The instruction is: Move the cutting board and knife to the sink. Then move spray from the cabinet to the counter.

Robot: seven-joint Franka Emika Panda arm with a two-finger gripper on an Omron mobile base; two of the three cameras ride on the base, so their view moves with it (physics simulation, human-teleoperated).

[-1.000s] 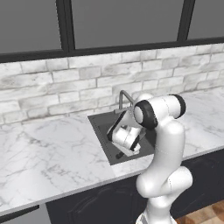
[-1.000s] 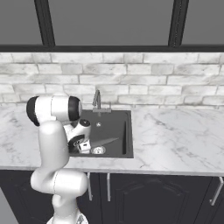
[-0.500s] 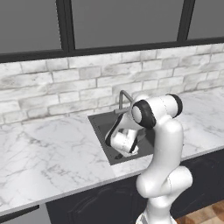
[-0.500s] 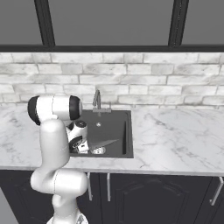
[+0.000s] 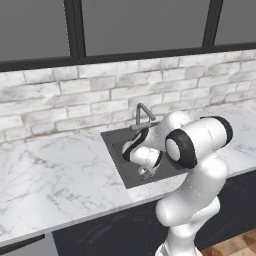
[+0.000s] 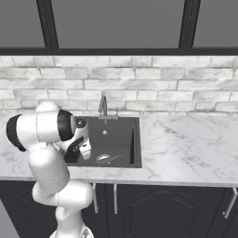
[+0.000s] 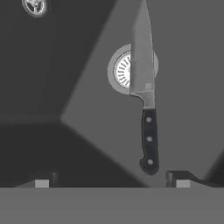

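The knife (image 7: 146,92) lies flat on the floor of the sink (image 7: 87,113), its grey blade crossing the round drain (image 7: 122,70) and its black riveted handle pointing toward the camera in the hand view. The fingers (image 7: 111,181) stand spread wide apart at the bottom of that view, one tip (image 7: 41,183) on the left and the other (image 7: 181,181) on the right, with nothing between them; the knife's handle end sits just ahead of the right tip, apart from it. In the right base view the knife (image 6: 111,158) shows as a pale sliver near the front of the dark square sink (image 6: 135,144), beside the drain (image 6: 103,158), with the small metal faucet (image 6: 103,108) behind it. The white arm (image 5: 192,145) bends down over the sink (image 5: 117,150) in the left base view, its hand (image 5: 146,159) low inside the basin. White marble counter (image 6: 186,148) with grey veining surrounds the sink, and a pale brick wall (image 6: 153,88) rises behind.
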